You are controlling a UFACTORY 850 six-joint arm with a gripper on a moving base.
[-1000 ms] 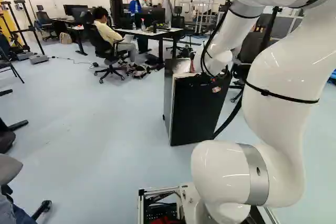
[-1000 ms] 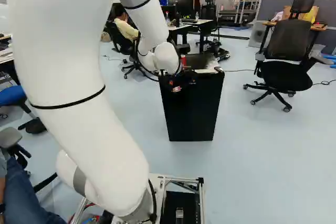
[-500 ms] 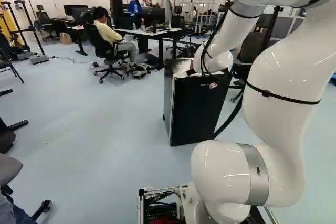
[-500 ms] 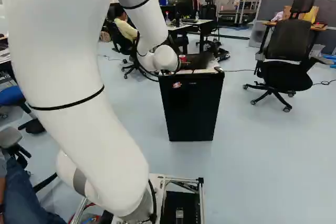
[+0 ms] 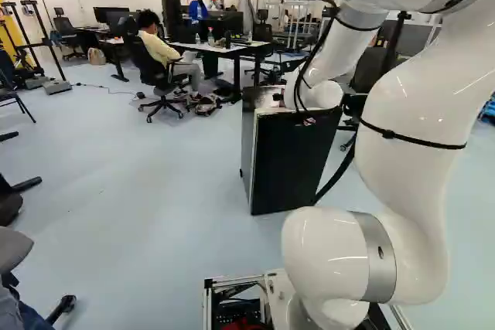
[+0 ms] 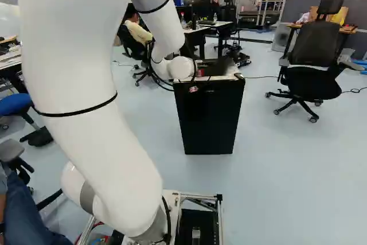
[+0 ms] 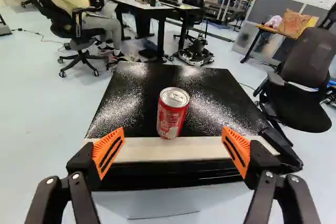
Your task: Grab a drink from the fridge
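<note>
"Wrist view [materials]: what registers?"

"One cylindrical can (image 7: 170, 121), red printed metal with a silver lid, upright. Support: fridge (image 6: 209, 121), black top panel (image 7: 215, 93) glossy and speckled with reflections, bordered by a smooth, pale strip (image 7: 202, 149). Fingers (image 7: 109, 153): black linkages with wedge-shaped orange pads, each slotted. Arm (image 6: 86, 61): glossy white, rounded shell."

"List the obstructed items."

"Right base view: the arm's end covers part of the fridge top; only a small red portion of the can is discernible. Left base view: the fingers are hard to make out. Wrist view: the office chair (image 7: 302, 74) is cut off at the headrest."

"State the fingers' condition and the can's position."

"Fingers: released, spread wide, grasping nothing. Can: on the fridge top, beside the pale strip, ahead of the fingers, aligned with the gap between them, apart from both pads."
</note>
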